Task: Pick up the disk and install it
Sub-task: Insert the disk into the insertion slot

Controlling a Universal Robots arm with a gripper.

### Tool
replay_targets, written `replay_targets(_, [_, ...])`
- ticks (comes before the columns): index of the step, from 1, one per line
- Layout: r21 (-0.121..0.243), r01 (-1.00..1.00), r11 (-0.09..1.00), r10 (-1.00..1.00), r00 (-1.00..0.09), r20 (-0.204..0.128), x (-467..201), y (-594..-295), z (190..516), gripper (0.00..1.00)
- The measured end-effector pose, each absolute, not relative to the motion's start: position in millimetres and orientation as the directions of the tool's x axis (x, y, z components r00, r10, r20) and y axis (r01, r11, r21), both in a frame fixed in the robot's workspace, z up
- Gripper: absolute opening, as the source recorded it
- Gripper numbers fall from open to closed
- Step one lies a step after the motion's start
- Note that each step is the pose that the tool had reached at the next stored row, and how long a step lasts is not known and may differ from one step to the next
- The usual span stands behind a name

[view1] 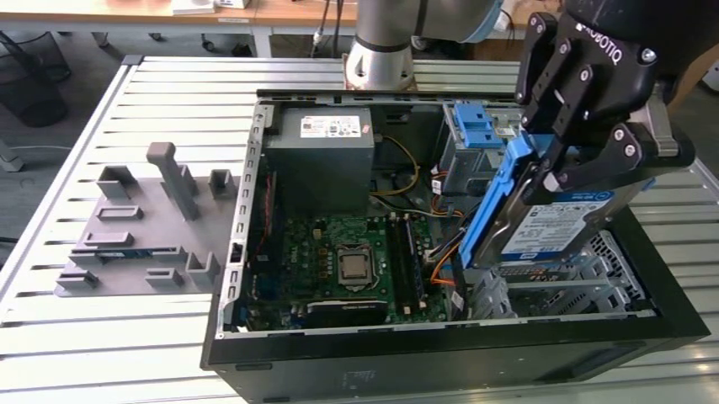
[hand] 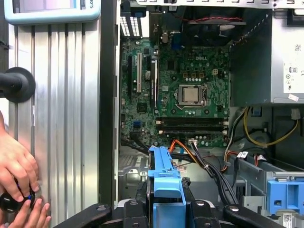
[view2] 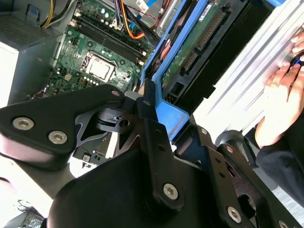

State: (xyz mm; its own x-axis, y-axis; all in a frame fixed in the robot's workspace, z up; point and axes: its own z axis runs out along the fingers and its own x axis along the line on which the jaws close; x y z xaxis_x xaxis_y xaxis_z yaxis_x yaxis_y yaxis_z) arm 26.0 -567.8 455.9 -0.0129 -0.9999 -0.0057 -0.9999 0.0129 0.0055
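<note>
A slatted metal desk carries everything, with grey floor beyond its far edge. On the exterior view's left stands a grey fixture of posts and slots, just beside an open black case. In the first wrist view a person's hands rest on the desk next to the case, over a black knob.

The case lies on its side with its cover off. Inside are a green board on the bottom, a grey power supply at the far end, loose cables and a light-blue latch on the drive cage.

The tool is clenched on the disk. The disk stands on edge in its blue bracket, above the drive cage at the case's side on the exterior view's right. Whether it touches the cage cannot be told.
</note>
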Motion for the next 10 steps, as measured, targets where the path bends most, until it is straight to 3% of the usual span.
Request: replay_targets(10, [0.007, -1.000, 0.013, -1.000, -0.013, -0.006, 42.5, -568.0, 454.6, 0.36])
